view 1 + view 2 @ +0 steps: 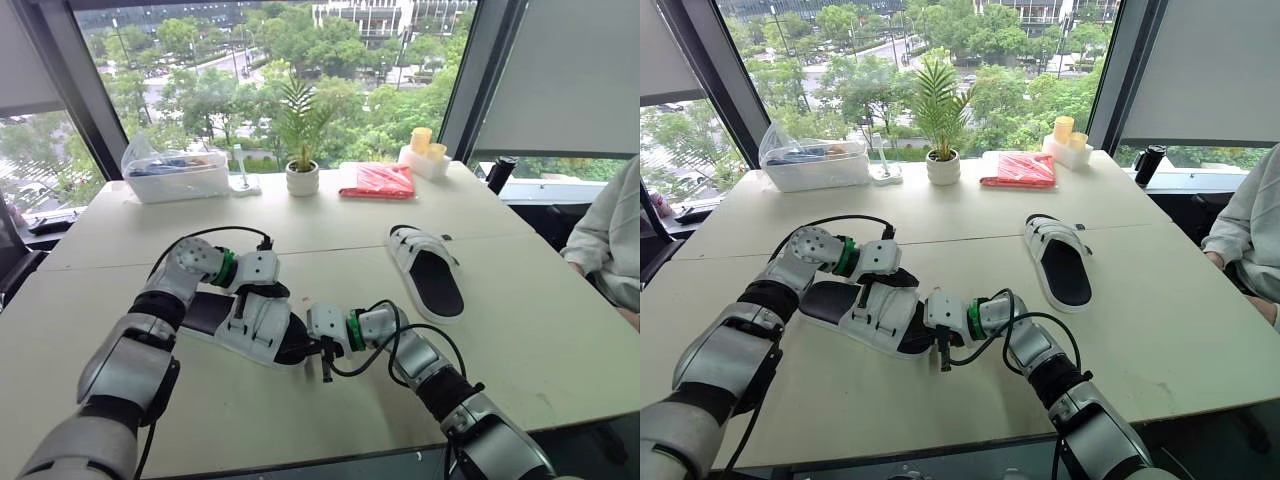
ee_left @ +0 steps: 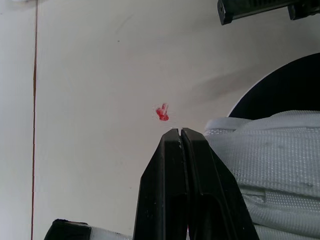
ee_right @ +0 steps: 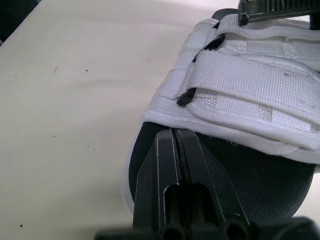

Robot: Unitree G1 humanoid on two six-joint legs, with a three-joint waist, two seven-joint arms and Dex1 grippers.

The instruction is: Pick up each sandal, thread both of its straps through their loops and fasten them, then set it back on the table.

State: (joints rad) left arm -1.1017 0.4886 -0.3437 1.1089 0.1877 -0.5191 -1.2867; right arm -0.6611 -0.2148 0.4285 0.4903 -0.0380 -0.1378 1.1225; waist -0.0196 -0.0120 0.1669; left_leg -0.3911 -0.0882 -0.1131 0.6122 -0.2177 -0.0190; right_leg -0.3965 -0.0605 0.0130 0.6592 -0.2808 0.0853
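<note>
Left gripper [image 2: 178, 131] and right gripper [image 3: 173, 131], both closed on nothing, flank the sandal [image 1: 255, 325] near the table's [image 1: 540, 330] front edge; confirm both straps [image 3: 250, 80] lie flat

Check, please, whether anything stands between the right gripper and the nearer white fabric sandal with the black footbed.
Nothing visible does. The right gripper, shut, points straight at the nearer white fabric sandal, its tips at the sandal's edge.
</note>
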